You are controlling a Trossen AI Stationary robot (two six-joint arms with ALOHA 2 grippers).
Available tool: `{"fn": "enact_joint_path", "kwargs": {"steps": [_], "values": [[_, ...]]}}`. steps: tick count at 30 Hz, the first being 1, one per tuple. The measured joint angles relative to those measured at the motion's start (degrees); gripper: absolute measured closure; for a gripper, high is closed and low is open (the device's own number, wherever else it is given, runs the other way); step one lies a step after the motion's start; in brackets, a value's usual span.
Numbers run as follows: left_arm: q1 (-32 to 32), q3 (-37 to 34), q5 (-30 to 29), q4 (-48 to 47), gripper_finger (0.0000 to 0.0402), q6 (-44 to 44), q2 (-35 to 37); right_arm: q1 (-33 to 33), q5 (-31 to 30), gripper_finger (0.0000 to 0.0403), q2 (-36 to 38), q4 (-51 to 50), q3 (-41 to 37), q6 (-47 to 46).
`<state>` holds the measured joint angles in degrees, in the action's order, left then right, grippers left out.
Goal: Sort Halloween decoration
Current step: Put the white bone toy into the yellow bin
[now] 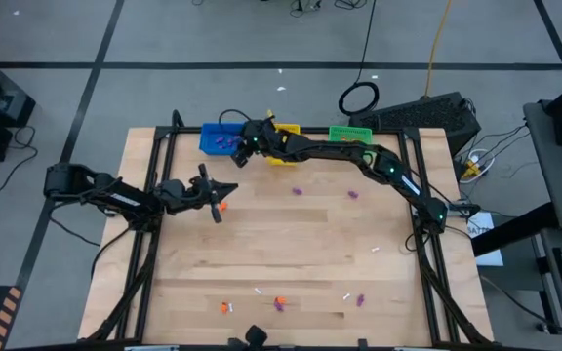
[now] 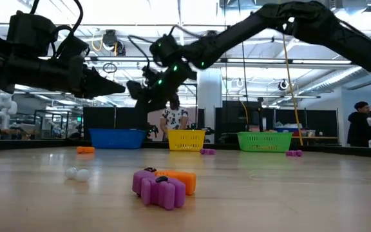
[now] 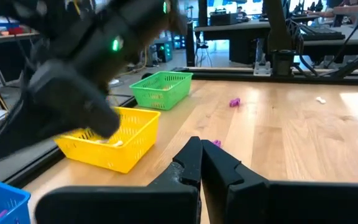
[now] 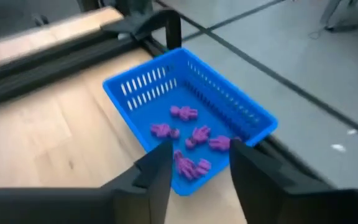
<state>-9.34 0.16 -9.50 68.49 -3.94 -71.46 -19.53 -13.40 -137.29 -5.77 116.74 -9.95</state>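
Observation:
My right gripper (image 4: 199, 152) hangs open over the blue basket (image 4: 135, 81), at the table's far edge (image 1: 245, 146). Nothing is between its fingers. Several purple trinkets (image 4: 185, 113) lie on the basket's floor below it. My left gripper (image 3: 195, 149) is shut and empty, pointing level over the left part of the table (image 1: 224, 190), next to an orange trinket (image 1: 222, 207). More Halloween decoration lies loose on the wood: purple pieces (image 1: 298, 191) mid-table, and orange and purple ones (image 2: 163, 187) at the near edge.
A yellow basket (image 3: 114, 146) and a green basket (image 3: 163, 90) stand in a row with the blue one along the far edge. My right arm (image 1: 359, 156) reaches across over them. A person (image 2: 362, 122) stands beyond the table.

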Motion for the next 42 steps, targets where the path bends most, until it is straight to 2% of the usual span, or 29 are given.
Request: {"fn": "enact_joint_path", "kwargs": {"steps": [2, 4, 6, 7, 14, 17, 21, 25, 29, 34, 37, 42], "values": [[0.0, 0.0, 0.1, 0.0, 0.0394, -0.9, 0.0, 0.6, -0.7, 0.0288, 1.3, -0.4, -0.3, 3.2], [0.0, 0.0, 0.6, -0.2, 0.0394, -1.1, 0.0, 1.5, -1.8, 0.0335, 2.6, -0.2, -2.1, 4.8], [0.0, 0.0, 1.8, -0.1, 0.0394, -1.0, 0.0, 2.5, -1.7, 0.0381, 3.2, 3.8, -5.2, 6.3], [0.1, 0.0, 2.7, 0.1, 0.0394, -1.0, 0.0, 3.0, -1.8, 0.0391, 3.4, 6.6, -7.3, 6.5], [1.6, 0.0, 4.8, 0.4, 0.0394, -1.2, 0.0, 6.8, -1.8, 0.0401, 8.2, 28.3, -25.7, 2.4], [1.8, 0.0, 4.8, 1.1, 0.0394, -1.3, 0.0, 8.6, -3.4, 0.0402, 11.8, 31.0, -33.8, 0.2], [1.8, 0.0, 4.8, 1.0, 0.0394, -1.4, 0.0, 12.5, -7.7, 0.0402, 18.9, 27.9, -42.3, 0.1], [1.8, 0.0, 4.7, 0.9, 0.0394, -1.5, 0.0, 17.1, -7.5, 0.0403, 25.7, 17.8, -47.2, -2.4], [1.8, 0.0, 4.6, 0.9, 0.0394, -1.5, 0.0, 22.5, -5.5, 0.0403, 30.1, 4.9, -47.6, -6.3], [1.8, 0.0, 4.5, 0.9, 0.0394, -1.5, 0.0, 29.1, 1.2, 0.0403, 30.4, -6.5, -44.1, -11.0], [1.8, 0.0, 4.5, 1.0, 0.0394, -1.4, 0.0, 31.8, 4.6, 0.0403, 29.1, -6.1, -41.4, -12.7], [1.8, 0.1, 3.9, 0.6, 0.0394, -1.3, 0.0, 35.7, 5.9, 0.0403, 24.6, -6.2, -37.0, -16.1]]}}
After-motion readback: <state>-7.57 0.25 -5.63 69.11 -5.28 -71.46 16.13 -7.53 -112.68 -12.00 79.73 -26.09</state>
